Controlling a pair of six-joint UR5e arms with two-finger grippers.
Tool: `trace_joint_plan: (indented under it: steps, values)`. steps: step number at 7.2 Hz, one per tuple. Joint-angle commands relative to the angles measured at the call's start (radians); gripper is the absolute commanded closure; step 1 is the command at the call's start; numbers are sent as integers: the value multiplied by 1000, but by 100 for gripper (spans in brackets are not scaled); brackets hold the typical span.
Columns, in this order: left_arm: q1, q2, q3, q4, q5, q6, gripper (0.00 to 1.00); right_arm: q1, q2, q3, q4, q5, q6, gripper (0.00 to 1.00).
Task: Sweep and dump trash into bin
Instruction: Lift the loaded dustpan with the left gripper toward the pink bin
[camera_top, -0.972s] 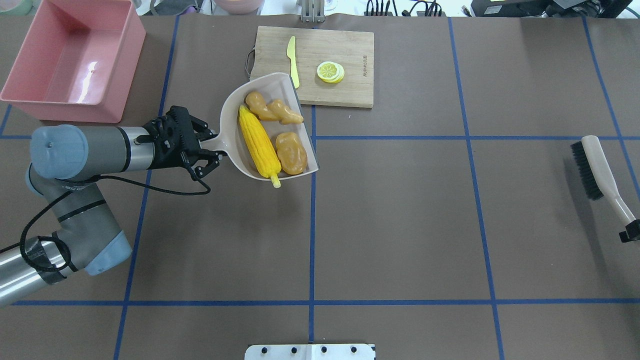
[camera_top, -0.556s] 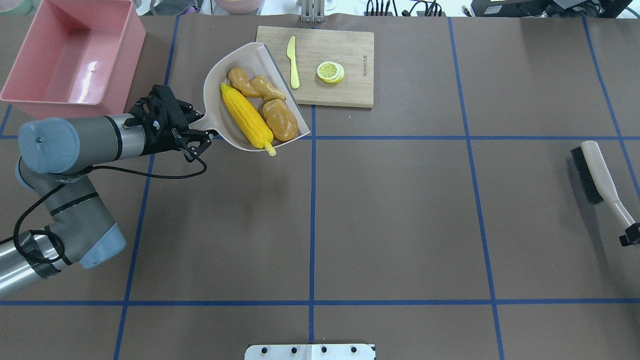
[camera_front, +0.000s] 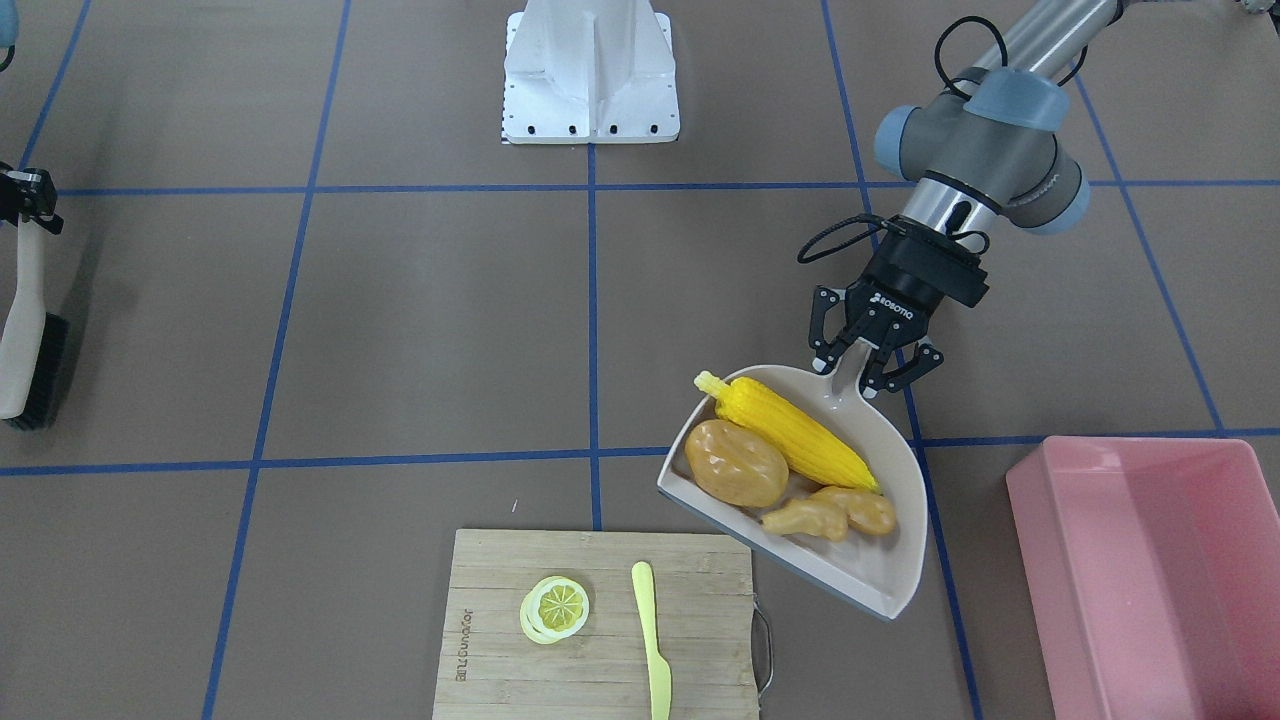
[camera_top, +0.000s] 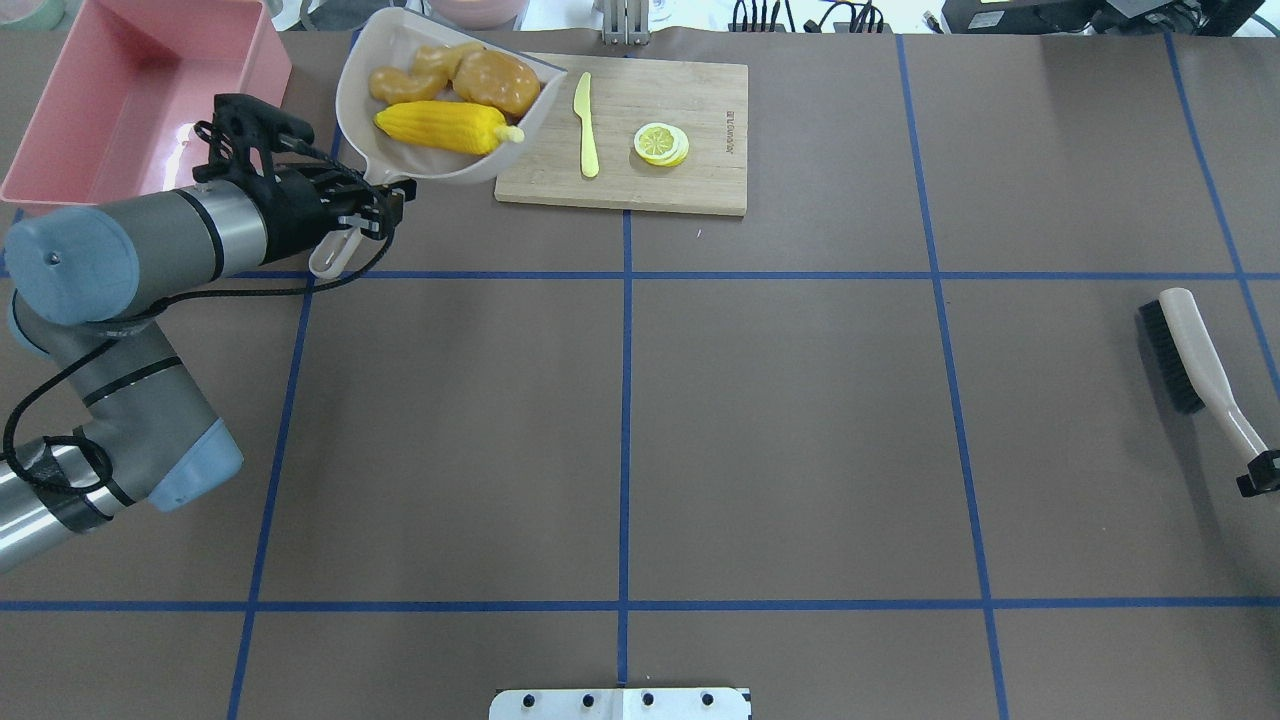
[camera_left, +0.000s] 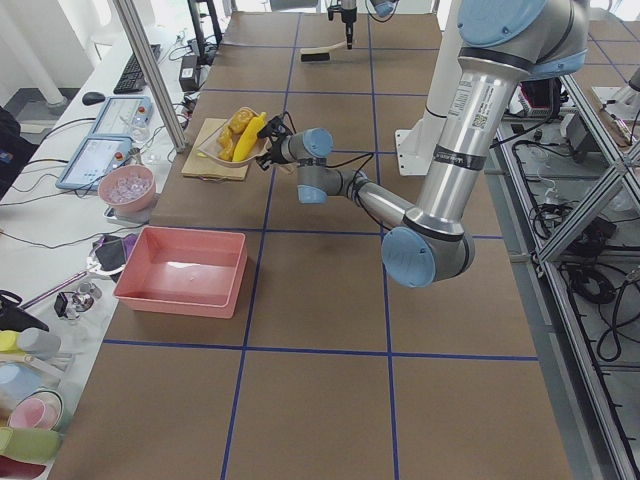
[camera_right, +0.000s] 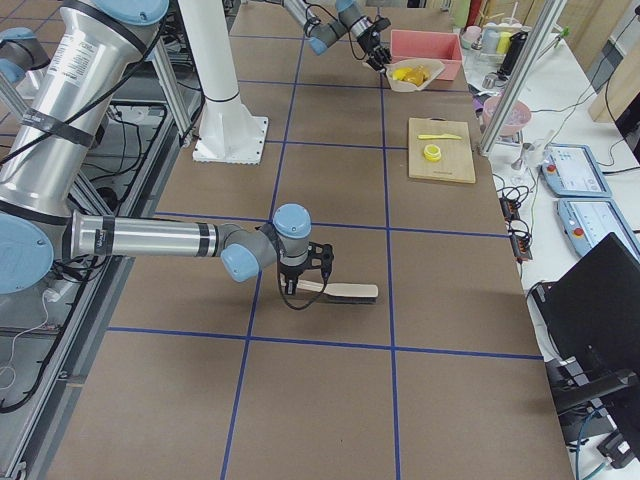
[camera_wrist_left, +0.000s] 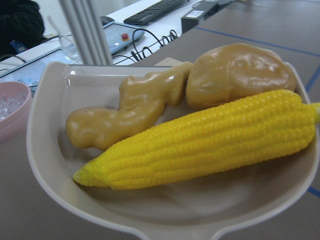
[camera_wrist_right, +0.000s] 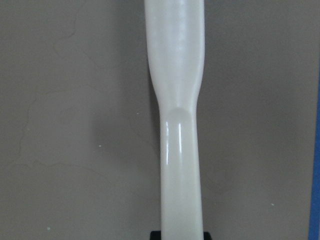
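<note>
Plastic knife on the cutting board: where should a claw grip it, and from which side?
Probably the slimmer handle end of the plastic knife, nearer the robot, from above with jaws closing across its width. It lies flat on the cutting board, apart from the lemon slice, so a side approach has nothing to catch.

In dustpan (camera_top: 356, 92) between bin (camera_top: 130, 120) and cutting board (camera_top: 690, 120): corn cob (camera_top: 440, 127), potato (camera_top: 497, 82), ginger root (camera_top: 415, 72)

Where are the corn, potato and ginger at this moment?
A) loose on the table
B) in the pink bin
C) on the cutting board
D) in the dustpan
D: the corn, potato and ginger all lie inside the dustpan, held by its handle in the left arm's jaws; the pink bin holds none.
</note>
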Motion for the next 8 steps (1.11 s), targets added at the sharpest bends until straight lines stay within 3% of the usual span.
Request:
trace_joint_plan:
  steps: [1, 2, 4, 5, 6, 8]
  values:
    - [-61, 1, -1, 46, 85, -66, 100, -1, 4, -4, -1, 0, 0, 60]
    - [-96, 10, -4, 39, 84, -81, 100, -6, 6, -6, -1, 0, 1, 48]
    - [-128, 67, -21, 13, 75, -349, 100, -6, 6, -9, 2, 0, 0, 18]
    - [-166, 108, -26, 5, 25, -412, 100, -3, 6, -6, 2, 2, -2, 3]
    - [-199, 148, -26, 5, -18, -528, 100, 8, 9, 2, 4, 12, -11, 0]
    - [-228, 143, -26, 2, -107, -986, 100, 139, 48, -1, -13, 73, -46, 0]
